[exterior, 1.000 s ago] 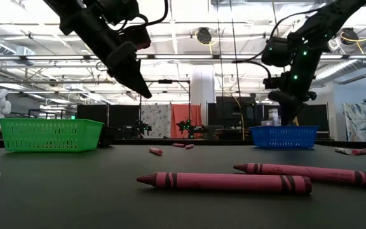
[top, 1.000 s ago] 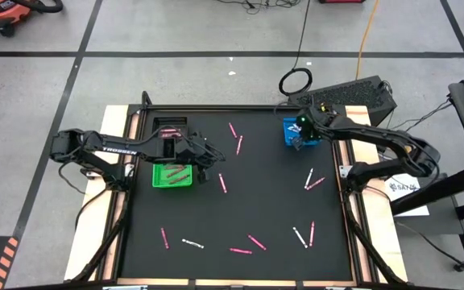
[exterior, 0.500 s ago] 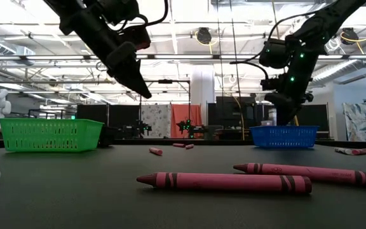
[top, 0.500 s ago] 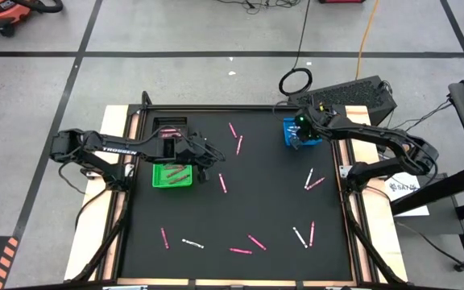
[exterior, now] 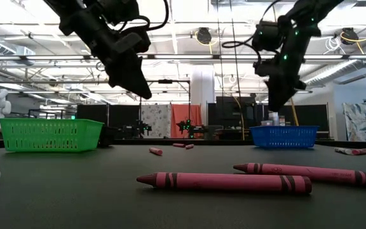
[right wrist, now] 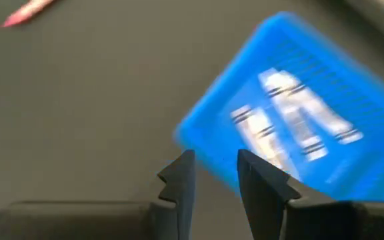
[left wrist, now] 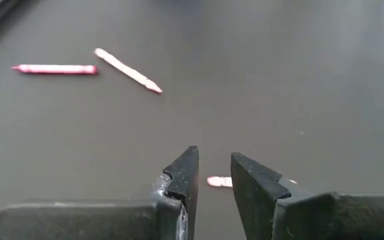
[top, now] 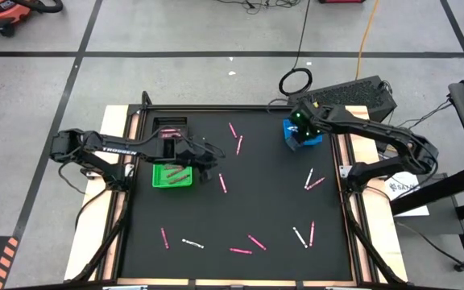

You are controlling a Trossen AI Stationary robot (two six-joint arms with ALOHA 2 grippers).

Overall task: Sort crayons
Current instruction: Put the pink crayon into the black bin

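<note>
Pink and white crayons [exterior: 224, 182] are being left scattered over the black table [top: 264, 205]. Farther back, the left gripper [top: 209, 163], parted and empty, is being held beside the green basket [top: 172, 175]; the right gripper [top: 295, 129], parted and empty, above the blue basket [top: 311, 137] holding white crayons.

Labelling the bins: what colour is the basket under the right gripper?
Blue basket, clearest in the low view.

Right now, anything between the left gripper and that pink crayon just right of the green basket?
Nothing visible. The left gripper, empty with jaws apart, hangs above bare mat; the pink crayon lies alone just beyond it, apart from the green basket.
</note>
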